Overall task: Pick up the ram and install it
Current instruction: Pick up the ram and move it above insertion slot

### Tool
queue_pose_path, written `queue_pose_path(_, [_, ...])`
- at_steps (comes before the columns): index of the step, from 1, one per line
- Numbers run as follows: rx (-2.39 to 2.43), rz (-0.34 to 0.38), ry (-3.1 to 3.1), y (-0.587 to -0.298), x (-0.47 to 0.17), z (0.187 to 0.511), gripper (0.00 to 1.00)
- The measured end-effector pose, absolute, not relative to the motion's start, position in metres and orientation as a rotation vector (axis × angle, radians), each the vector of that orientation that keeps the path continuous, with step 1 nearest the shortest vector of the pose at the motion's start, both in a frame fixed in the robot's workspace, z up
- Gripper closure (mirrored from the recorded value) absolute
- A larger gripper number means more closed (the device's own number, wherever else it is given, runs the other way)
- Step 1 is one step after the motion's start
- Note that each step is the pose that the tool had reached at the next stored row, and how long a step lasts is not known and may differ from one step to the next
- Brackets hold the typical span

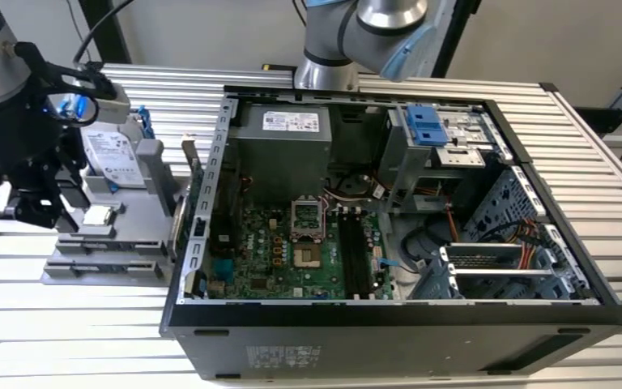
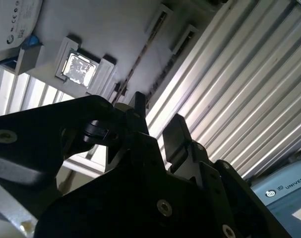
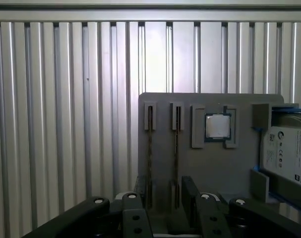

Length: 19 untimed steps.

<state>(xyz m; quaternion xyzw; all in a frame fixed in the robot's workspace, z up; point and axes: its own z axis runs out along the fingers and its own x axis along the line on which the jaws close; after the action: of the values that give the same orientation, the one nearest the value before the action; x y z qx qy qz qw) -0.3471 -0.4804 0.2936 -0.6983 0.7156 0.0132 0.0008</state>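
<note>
Ram [image 3: 176, 148], thin dark edge-on strip in grey holder [image 3: 210, 168] slot; hand [image 3: 165, 186] open, empty, nearby.

An open black computer case [image 1: 398, 344] fills the centre and right of the exterior view, resting on a ribbed metal table [image 1: 74, 356]. Inside it, a green motherboard [image 1: 279, 251] lies below a grey power supply [image 1: 284, 154]. At left, a grey holder [image 1: 127, 239] carries a silver hard drive [image 1: 111, 158] and a square processor chip [image 1: 98, 215].
</note>
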Motion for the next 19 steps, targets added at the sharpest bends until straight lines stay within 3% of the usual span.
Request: queue_pose_path(19, [-2.192, 0.042, 2.248, -0.479, -0.345, 0.259, 0.0])
